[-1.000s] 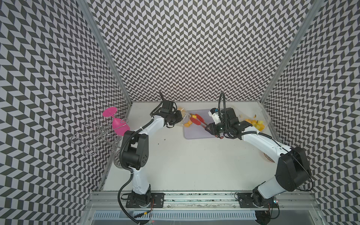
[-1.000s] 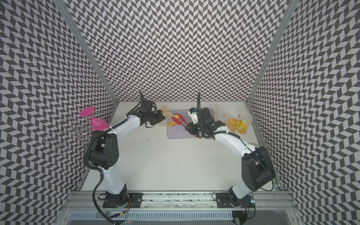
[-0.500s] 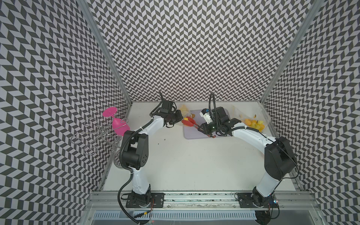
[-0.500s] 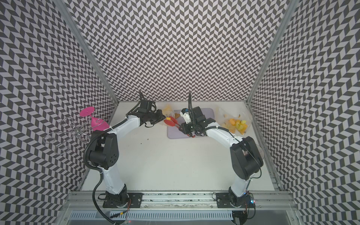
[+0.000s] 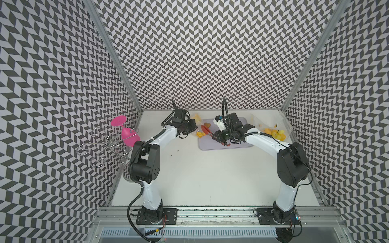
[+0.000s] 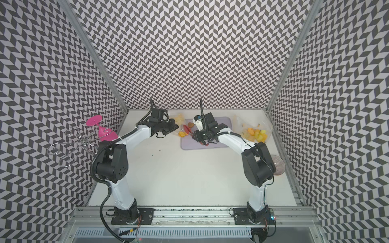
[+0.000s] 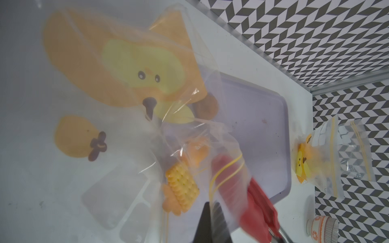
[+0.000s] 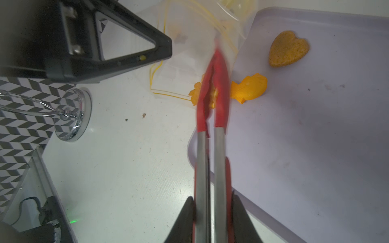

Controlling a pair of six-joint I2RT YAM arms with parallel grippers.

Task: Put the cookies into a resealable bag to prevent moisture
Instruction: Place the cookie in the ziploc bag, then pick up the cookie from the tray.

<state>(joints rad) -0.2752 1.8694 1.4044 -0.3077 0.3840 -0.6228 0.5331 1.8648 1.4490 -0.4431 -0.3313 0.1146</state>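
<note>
left pincer (image 7: 209, 212) shut on bag (image 7: 126, 101) lip beside tray (image 8: 315, 147), so you present an open mouth | right pincer (image 8: 211, 210) clamps tongs (image 8: 212, 94), tips apparently inside bag for cookie (image 7: 182, 186) drop

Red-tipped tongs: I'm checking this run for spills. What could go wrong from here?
1. The red-tipped metal tongs in the right tool reach the mouth of the clear resealable bag; the yellow piece below their tips might stay outside.
2. Only the left tool holds the limp bag; the tongs could push its mouth shut.
3. The orange fish-shaped cookie lies beside the tongs on the lilac tray; a sweep might knock it off.
</note>
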